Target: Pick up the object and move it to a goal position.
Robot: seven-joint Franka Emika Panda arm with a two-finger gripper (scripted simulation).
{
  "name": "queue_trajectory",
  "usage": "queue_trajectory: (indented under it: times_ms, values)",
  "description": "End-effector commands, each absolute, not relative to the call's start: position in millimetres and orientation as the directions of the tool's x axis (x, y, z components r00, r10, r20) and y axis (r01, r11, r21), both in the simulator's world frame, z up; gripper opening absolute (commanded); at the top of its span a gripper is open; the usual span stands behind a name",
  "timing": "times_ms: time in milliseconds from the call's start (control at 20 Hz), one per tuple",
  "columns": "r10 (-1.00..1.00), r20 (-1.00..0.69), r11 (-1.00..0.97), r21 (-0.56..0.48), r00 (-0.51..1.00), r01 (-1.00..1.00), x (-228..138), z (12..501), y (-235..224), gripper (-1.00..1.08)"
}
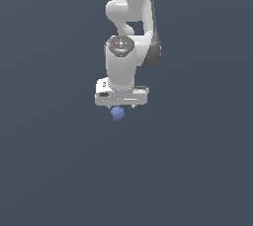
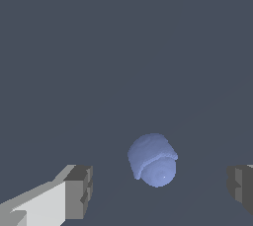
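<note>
The object is a small matte blue ball (image 1: 117, 113). In the exterior view it sits just below the white gripper (image 1: 121, 106), slightly toward the exterior view's left of its middle. In the wrist view the ball (image 2: 153, 160) lies between the two grey fingertips (image 2: 79, 190), with wide gaps on both sides, nearer the middle than either pad. The gripper (image 2: 160, 188) is open and touches nothing. The fingers are mostly hidden behind the gripper body in the exterior view.
The white arm (image 1: 129, 18) rises above the gripper toward the top of the exterior view. Around it there is only a plain dark grey-blue surface (image 1: 197, 161).
</note>
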State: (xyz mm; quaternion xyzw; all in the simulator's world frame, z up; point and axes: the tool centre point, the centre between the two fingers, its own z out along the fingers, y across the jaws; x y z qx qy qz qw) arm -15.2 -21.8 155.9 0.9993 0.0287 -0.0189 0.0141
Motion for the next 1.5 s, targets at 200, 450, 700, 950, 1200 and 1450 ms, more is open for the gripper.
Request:
queue_trajectory:
  times_ms: [200,450,700,950,1200,1450]
  values:
    - [0.148,-0.034,-0.989,0.02,0.988,0.149,-23,142,-28,1.0]
    - [0.253,-0.027,-0.967,0.012,0.967,0.253,-32,128,-33,1.0]
    - [0.362,-0.017,-0.932,0.006,0.932,0.363,-42,112,-39,1.0]
    - [0.444,-0.009,-0.896,0.002,0.896,0.444,-51,101,-43,1.0]
    - [0.495,-0.003,-0.869,0.001,0.869,0.495,-57,94,-45,1.0]
    - [0.519,0.0,-0.855,0.0,0.855,0.519,-60,91,-47,1.0]
